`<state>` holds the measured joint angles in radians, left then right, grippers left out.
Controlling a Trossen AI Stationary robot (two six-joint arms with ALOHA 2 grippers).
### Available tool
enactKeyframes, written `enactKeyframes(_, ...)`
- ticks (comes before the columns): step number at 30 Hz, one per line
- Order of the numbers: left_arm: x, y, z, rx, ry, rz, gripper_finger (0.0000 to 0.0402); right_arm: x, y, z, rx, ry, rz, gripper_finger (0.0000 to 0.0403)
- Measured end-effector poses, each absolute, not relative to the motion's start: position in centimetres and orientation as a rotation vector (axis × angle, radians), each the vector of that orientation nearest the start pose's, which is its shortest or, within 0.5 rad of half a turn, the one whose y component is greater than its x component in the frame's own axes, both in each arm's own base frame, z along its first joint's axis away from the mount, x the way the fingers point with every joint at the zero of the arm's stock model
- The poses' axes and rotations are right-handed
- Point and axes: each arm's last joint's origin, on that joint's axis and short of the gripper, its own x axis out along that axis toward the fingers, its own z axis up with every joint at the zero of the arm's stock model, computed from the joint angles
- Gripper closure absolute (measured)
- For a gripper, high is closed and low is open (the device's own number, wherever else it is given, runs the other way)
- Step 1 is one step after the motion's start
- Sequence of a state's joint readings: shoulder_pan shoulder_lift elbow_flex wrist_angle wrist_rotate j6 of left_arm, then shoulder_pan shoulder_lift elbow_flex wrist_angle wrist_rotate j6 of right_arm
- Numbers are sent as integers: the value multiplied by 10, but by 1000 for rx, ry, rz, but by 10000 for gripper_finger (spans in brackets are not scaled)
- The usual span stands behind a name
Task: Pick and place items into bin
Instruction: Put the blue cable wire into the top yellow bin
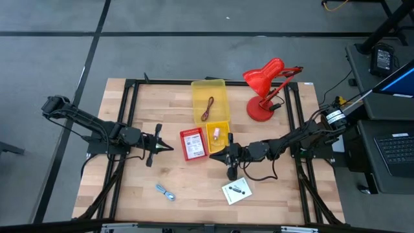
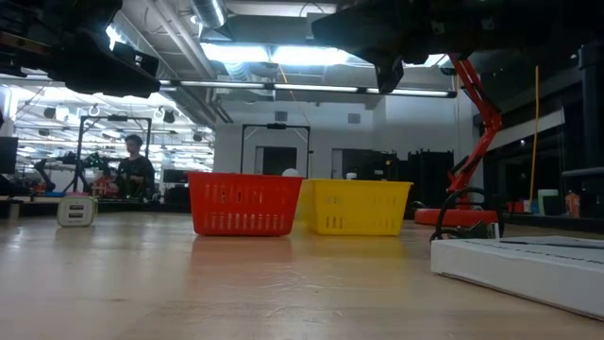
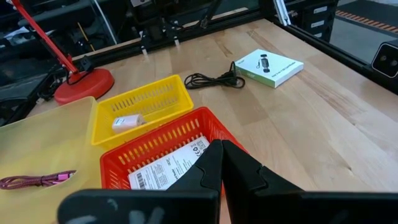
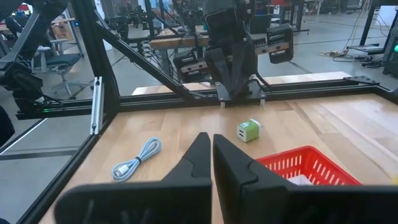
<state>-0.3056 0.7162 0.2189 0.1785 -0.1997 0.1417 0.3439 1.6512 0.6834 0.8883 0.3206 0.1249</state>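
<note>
3 plastic bins are being seen mid-table: 1 large pale yellow tray [image 1: 208, 90] holding 1 dark red braided cord [image 1: 207, 109], 1 small yellow slotted basket [image 1: 218, 146] holding 1 small white piece [image 1: 217, 134], and 1 small red slotted basket [image 1: 182, 146] holding 1 white printed packet [image 3: 163, 172]. Outside the bins, 1 coiled black cable [image 3: 214, 79] is lying just beside 1 white printed box [image 3: 268, 67], and 1 light blue cable [image 1: 165, 192] is lying near the front edge. 1 white-and-green charger cube [image 4: 248, 130] is standing apart. The left gripper [image 1: 169, 148] is being held clenched and empty beside the red basket; the right gripper [image 1: 212, 156] is likewise clenched, empty, just in front of the baskets. 1 red desk lamp [image 1: 266, 87] is standing at the rear.
</note>
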Motion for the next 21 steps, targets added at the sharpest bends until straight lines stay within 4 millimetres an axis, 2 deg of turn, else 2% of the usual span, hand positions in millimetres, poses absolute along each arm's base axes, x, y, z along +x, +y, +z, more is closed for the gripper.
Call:
enactKeyframes(4, 151, -42, 185, 208, 290, -144, 400, 309, 101, 191, 99, 77, 19, 401)
enactKeyframes(11, 157, -54, 197, 141, 306, -320, 400, 309, 100, 191, 95, 76, 17, 401)
enactKeyframes(21, 184, -86, 202, 184, 604, -396, 400, 309, 99, 191, 93, 78, 11, 401)
